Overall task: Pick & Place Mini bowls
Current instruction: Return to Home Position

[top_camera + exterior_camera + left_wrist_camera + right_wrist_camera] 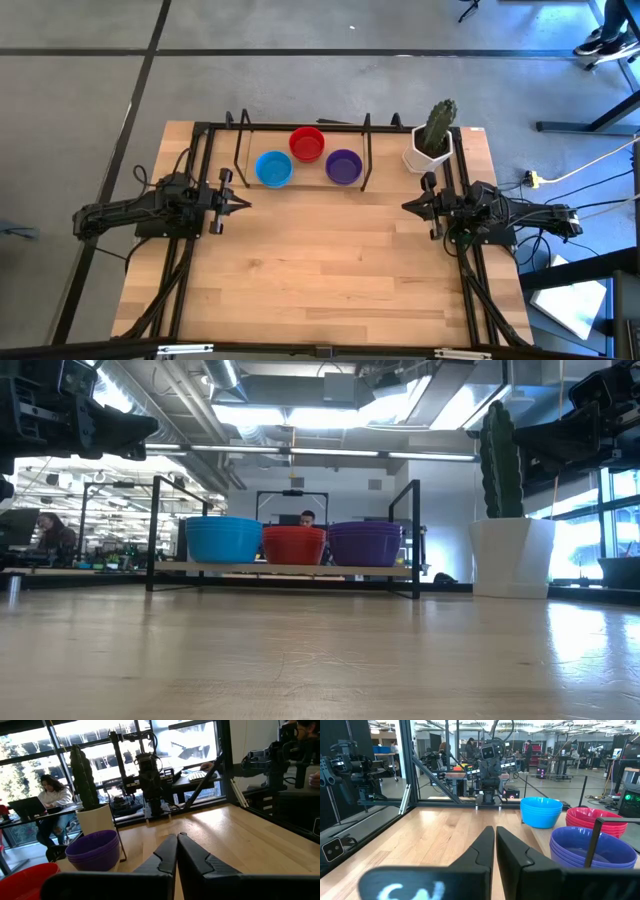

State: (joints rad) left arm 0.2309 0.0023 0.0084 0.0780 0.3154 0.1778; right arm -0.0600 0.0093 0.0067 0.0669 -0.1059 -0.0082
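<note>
Pale wooden planks of the table (320,290) carried no loose bowl anywhere in the high view. Farther in, the left arm's fingers (167,854) were pressed together on nothing, hanging above the table's left side and pointing inward. The right arm's fingers (482,847) were likewise closed and empty, facing them from the right side. Both sat well apart from the bowls.

Beyond them, on the low black-framed shelf (165,567) at the table's far edge, stood 3 stacks of small round plastic bowls sorted by colour. A blue stack (273,168) was on the left, a red stack (307,143) in the middle and slightly farther back, and a purple stack (343,166) on the right. Layered rims showed each was several bowls deep, though the count could not be told. A white pot with a green cactus (432,148) stood just beside the shelf's right end.

Judging by this, the sorting looked finished, with at most the arms' settling at rest left to do.
</note>
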